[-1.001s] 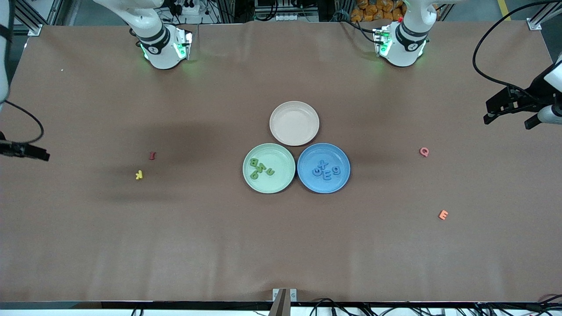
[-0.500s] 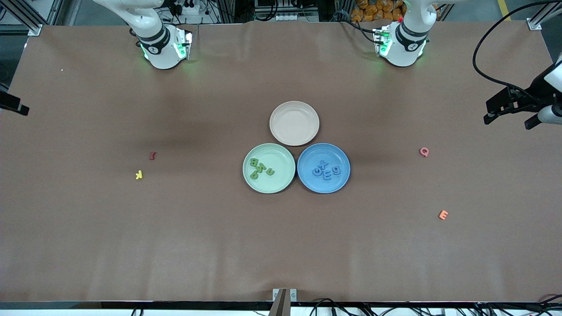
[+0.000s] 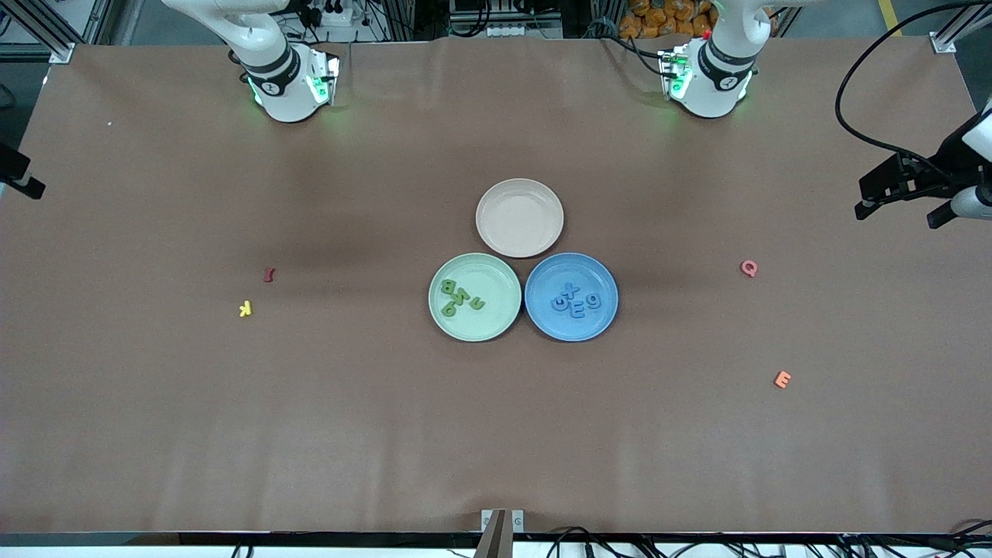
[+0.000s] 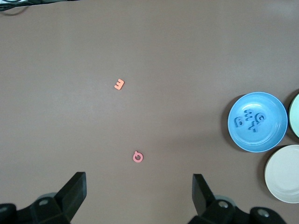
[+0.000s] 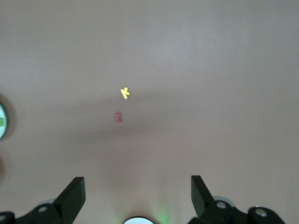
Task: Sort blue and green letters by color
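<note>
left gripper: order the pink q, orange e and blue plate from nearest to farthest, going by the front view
Left gripper, open, at the left arm's end of the table.
1. Pink Q, on bare table.
2. Orange E, nearer the front camera.
3. Blue plate, mid-table, holding blue letters.

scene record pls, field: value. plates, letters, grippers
green plate: four green letters in it
blue plate: four blue letters in it
beige plate: nothing seen in it
loose, right arm's end: dark red I, yellow K
loose, left arm's end: pink Q, orange E
left gripper: open, holds nothing, above the table's left-arm end
right gripper: open, holds nothing, above the right-arm end
sort: looks done
</note>
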